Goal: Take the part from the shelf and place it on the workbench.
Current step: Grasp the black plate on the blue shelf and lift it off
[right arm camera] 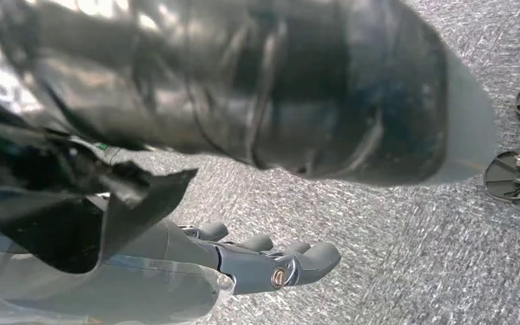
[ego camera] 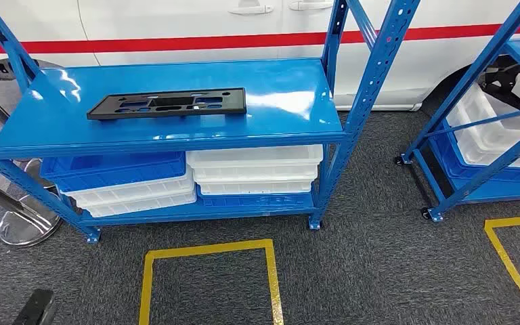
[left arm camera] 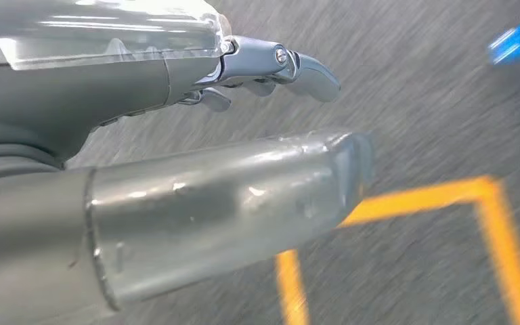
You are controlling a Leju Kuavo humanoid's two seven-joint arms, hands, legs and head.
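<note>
Part (ego camera: 167, 103) untouched so far: flat black slotted plate lying on the top board of the blue shelf (ego camera: 291, 101), toward its left half, long side running left-right. Nothing of the task done as far as I can judge; the pick, the carry and the set-down on the workbench are all left. No workbench visible from my head view, so I can't say where the drop goes.

My left hand (left arm camera: 244, 88) hangs over grey carpet, with yellow floor tape (left arm camera: 447, 196) beyond it; thumb and fingers a little apart, lightly curled, holding nothing. My right hand (right arm camera: 271, 261) likewise over carpet, fingers side by side and extended, thumb spread off from them, nothing in it. Both hands are well apart from the part.

Lower shelf level holds stacked white and blue bins (ego camera: 196, 179). Second blue rack (ego camera: 487, 128) off to the right with more white bins. White vehicle with a red stripe (ego camera: 244, 37) behind the shelf. Yellow square marked on the floor near me, in front of the shelf.

Next as I judge it: bring a hand up to the top board, likely the left, since the part sits left.
</note>
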